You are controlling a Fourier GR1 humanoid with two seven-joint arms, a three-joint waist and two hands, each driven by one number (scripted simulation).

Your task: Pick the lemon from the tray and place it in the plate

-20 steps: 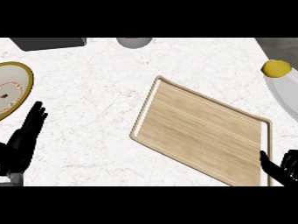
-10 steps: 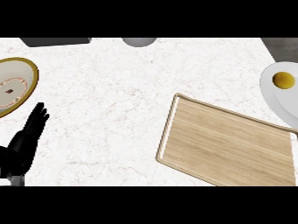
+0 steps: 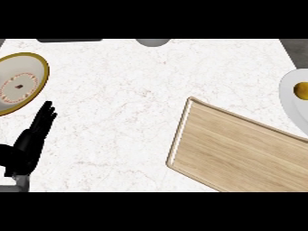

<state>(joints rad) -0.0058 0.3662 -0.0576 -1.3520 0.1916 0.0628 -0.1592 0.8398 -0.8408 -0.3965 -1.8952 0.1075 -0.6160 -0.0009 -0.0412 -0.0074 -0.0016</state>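
A white marbled bench [image 3: 136, 113] was seen from steeply above. A yellow lemon [image 3: 305, 90] was seen lying on a white plate [image 3: 296, 108] at the right edge, the plate being partly cut off by that edge. Just beside the plate, toward the lower right, a wooden tray [image 3: 243, 149] with a raised rim was laid at a slant, with nothing seen on it. The lemon was therefore found in the plate and apart from the tray.

At the lower left, the left hand [image 3: 26, 144] was shown in black, its fingers held straight and together, pointing up the bench, with nothing gripped. Above it, at the left edge, a second plate with a gold rim [image 3: 39, 85] and a red-dotted ring at its centre was placed, near the fingertips but not touched by them.

The right hand was not shown. At the top edge, a dark flat object [image 3: 69, 40] and a grey round object [image 3: 153, 42] were only partly visible.
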